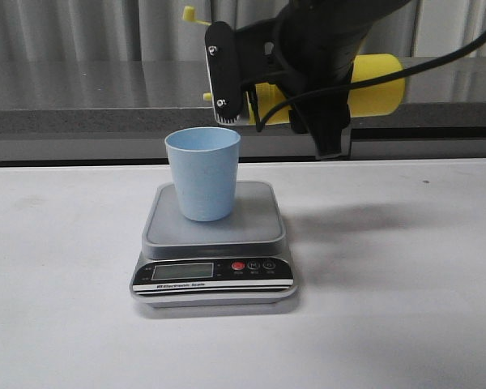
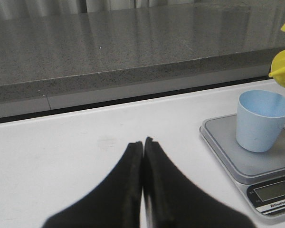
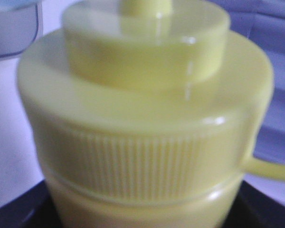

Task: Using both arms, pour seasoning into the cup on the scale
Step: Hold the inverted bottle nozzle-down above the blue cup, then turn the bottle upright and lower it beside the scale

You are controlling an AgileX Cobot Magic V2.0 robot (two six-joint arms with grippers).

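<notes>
the white worktop (image 1: 405, 324) lies bare on both sides of the scale (image 1: 214, 243), which sits near the front middle, with a grey ledge (image 1: 81, 93) running along the back edge. the pale blue cup (image 1: 202, 173) stands upright on the scale's platform, towards its left rear part. above and behind it the right arm (image 1: 324, 57) holds the yellow seasoning bottle (image 1: 377, 85) lying roughly level, its nozzle end towards the cup, the arm hiding most of the bottle's middle; its tethered cap (image 1: 191, 14) sticks up at the left.

the left wrist view shows the left fingers (image 2: 143, 156) pressed together, holding nothing, high over open worktop well left of the scale. the right wrist view is filled by the bottle's ribbed collar (image 3: 142, 166); black parts show only at the corners, so the right fingers seem clamped on the bottle.
</notes>
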